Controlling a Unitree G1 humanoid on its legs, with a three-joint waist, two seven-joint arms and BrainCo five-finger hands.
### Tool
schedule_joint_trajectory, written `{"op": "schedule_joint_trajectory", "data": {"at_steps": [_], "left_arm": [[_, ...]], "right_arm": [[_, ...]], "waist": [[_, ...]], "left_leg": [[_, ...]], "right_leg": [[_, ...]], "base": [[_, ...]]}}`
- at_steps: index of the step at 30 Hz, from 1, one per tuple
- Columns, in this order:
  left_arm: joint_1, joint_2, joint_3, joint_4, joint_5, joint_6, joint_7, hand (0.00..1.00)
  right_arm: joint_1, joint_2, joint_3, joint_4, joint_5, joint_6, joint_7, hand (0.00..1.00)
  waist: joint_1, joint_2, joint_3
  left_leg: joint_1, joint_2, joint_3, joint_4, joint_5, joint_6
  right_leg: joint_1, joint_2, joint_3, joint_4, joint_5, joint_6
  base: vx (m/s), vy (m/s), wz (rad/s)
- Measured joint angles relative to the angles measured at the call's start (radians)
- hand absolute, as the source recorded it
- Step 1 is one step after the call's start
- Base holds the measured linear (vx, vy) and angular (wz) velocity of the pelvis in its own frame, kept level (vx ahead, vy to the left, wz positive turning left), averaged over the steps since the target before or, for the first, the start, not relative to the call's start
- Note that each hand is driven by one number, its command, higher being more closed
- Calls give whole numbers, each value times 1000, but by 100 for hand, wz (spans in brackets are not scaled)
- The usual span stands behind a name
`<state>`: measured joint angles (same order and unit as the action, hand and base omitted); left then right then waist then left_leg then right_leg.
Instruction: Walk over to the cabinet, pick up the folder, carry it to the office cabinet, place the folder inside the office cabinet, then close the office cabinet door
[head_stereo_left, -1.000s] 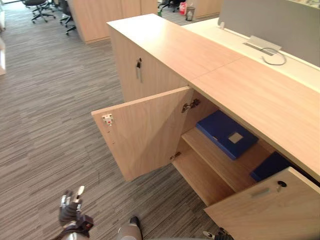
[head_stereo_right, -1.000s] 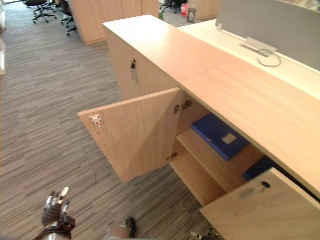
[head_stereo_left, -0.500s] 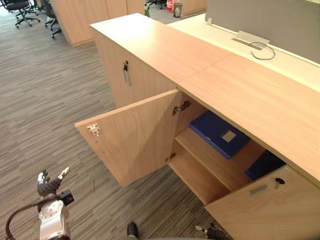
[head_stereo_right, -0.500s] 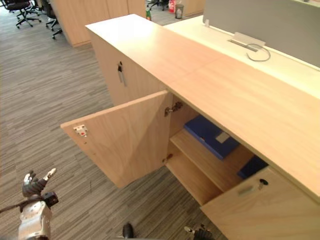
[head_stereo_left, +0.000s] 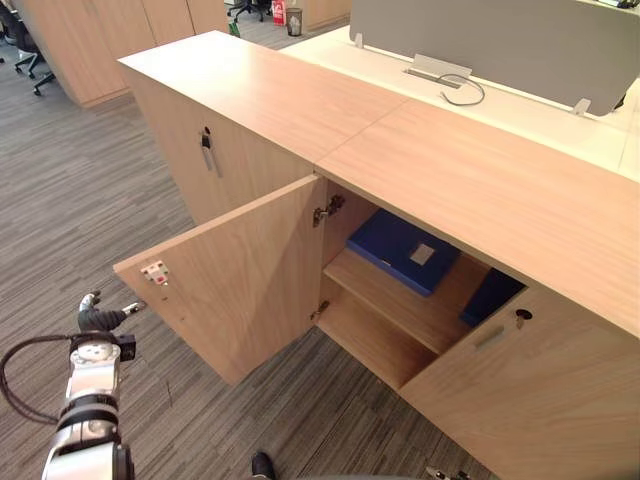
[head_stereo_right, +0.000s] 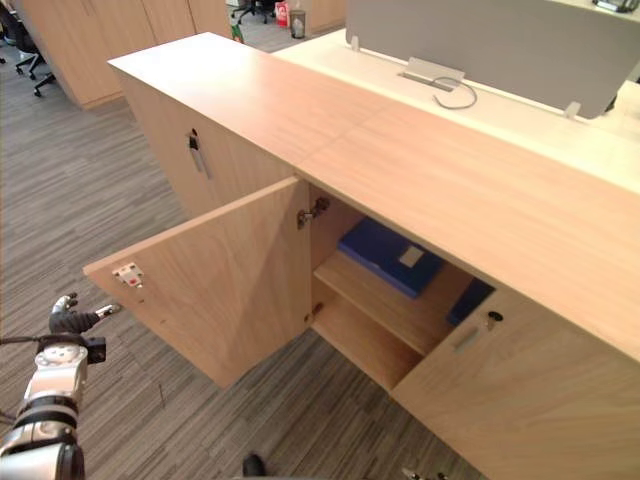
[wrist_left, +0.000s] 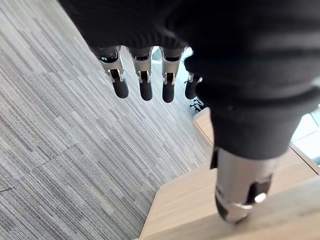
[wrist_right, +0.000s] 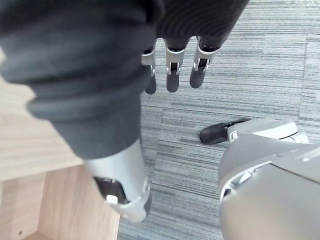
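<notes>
Folder flat on the upper shelf inside the office cabinet, seemingly placed. Left door open, right door shut, hence left hand beside the left door, relaxed, empty. Right hand slack, grasping nothing. Second blue item half hidden behind the right door, unidentifiable.

The left hand has risen from the head view's lower edge, closer to the free edge of the open cabinet door; the camera itself has shifted.
</notes>
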<state>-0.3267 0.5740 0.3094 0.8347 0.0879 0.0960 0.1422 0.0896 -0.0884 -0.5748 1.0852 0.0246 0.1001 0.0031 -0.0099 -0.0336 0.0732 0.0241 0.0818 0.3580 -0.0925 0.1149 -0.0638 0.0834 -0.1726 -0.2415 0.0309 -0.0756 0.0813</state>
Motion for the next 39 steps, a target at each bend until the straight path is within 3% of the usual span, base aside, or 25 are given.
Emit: {"op": "schedule_joint_trajectory", "data": {"at_steps": [8,13,16,20,24,27,31,34,39], "left_arm": [[-97,42,-146,167,30,3,-12,0],[-123,52,-250,173,30,4,-15,0],[-111,63,-371,100,34,8,-40,0],[44,57,-519,-214,85,11,-88,0],[184,-23,-632,-504,106,-31,-118,0],[272,-60,-796,-671,118,-87,-165,0],[304,-143,-932,-738,121,-129,-222,0],[310,-227,-1021,-812,118,-206,-274,0],[304,-261,-1039,-814,81,-223,-304,0]], "right_arm": [[-26,-13,-36,23,-5,-3,14,0],[-28,-2,-31,33,-4,-12,12,0],[-26,23,-17,33,-4,-18,11,0],[-3,38,25,31,-5,-24,9,0],[7,57,32,32,-6,-27,-1,0],[-5,59,84,31,-6,-47,-8,0],[-1,62,141,34,-7,-55,-10,0],[0,63,146,43,-11,-55,-12,0],[-2,55,184,46,-29,-56,-15,0]], "waist": [[0,-3,2],[0,-4,2],[1,-13,5],[5,-17,2],[26,-27,-6],[31,-29,-12],[15,-34,-41],[-3,-39,-62],[-25,-32,-83]], "left_leg": [[15,1,19,5,-2,-2],[15,0,18,4,-2,-2],[12,-17,14,-1,-7,4],[-2,-55,-39,-2,-17,18],[-33,-83,-92,-2,-6,32],[-42,-92,-106,-2,5,46],[-44,-96,-105,-2,10,52],[-44,-95,-100,-2,8,55],[-40,-79,-88,-1,6,54]], "right_leg": [[6,4,23,-11,21,-25],[2,3,23,-18,63,-38],[-1,-16,22,-20,71,-30],[-6,-53,12,-1,57,-13],[-26,-77,-8,21,27,8],[-26,-81,-8,21,20,17],[-26,-80,-3,13,10,-1],[-26,-78,-1,6,18,-12],[-25,-58,4,-9,23,-12]], "base": [[28,-1,-9],[-79,32,-4],[-127,65,0],[-109,62,18],[-72,36,34],[-32,4,15],[12,2,-3],[54,-8,-5],[67,-56,-10]]}}
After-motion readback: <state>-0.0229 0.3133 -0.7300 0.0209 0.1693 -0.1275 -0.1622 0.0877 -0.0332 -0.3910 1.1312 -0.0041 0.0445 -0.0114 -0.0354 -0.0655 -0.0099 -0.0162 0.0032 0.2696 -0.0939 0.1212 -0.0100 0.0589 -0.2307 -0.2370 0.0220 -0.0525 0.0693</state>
